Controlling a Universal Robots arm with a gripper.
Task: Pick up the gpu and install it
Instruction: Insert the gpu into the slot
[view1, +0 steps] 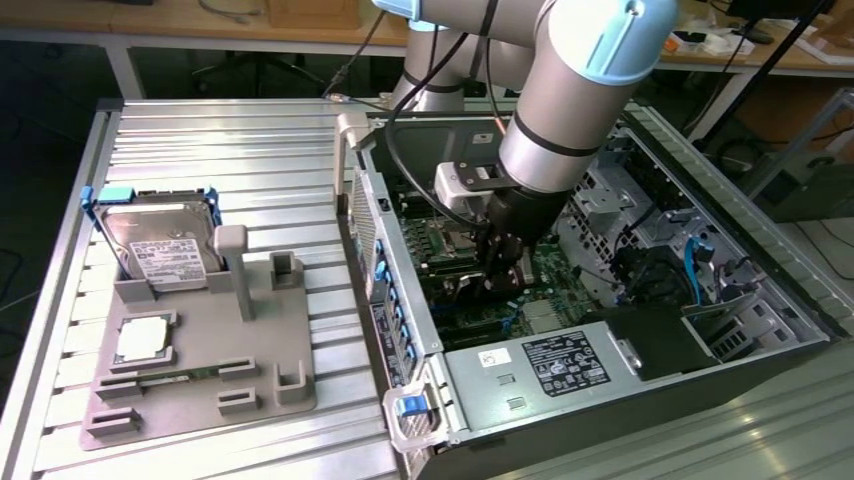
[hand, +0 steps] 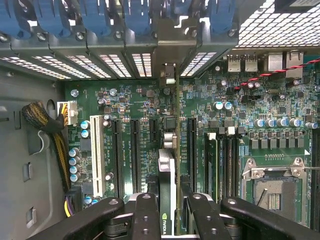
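Observation:
My gripper (view1: 499, 268) reaches down inside the open computer case (view1: 400, 300), over the green motherboard (view1: 461, 245). It is shut on the gpu (hand: 167, 165), which I see edge-on in the wrist view between the two black fingers (hand: 146, 210). The card stands upright above the motherboard (hand: 125, 105), in line with the long black expansion slots (hand: 191, 145), and its silver end bracket (hand: 170, 75) reaches up to the rear slot openings. In the exterior view the gpu (view1: 470, 292) is a dark shape under the fingers. I cannot tell whether its edge sits in a slot.
A grey fixture plate (view1: 200, 385) lies on the ribbed table at the exterior view's left, holding a silver hard drive (view1: 160, 245), a processor (view1: 144, 340) and a memory stick (view1: 167, 378). Inside the case are a power supply (view1: 561, 365) and drive cages (view1: 721, 300). Cables (hand: 50, 130) hang beside the motherboard.

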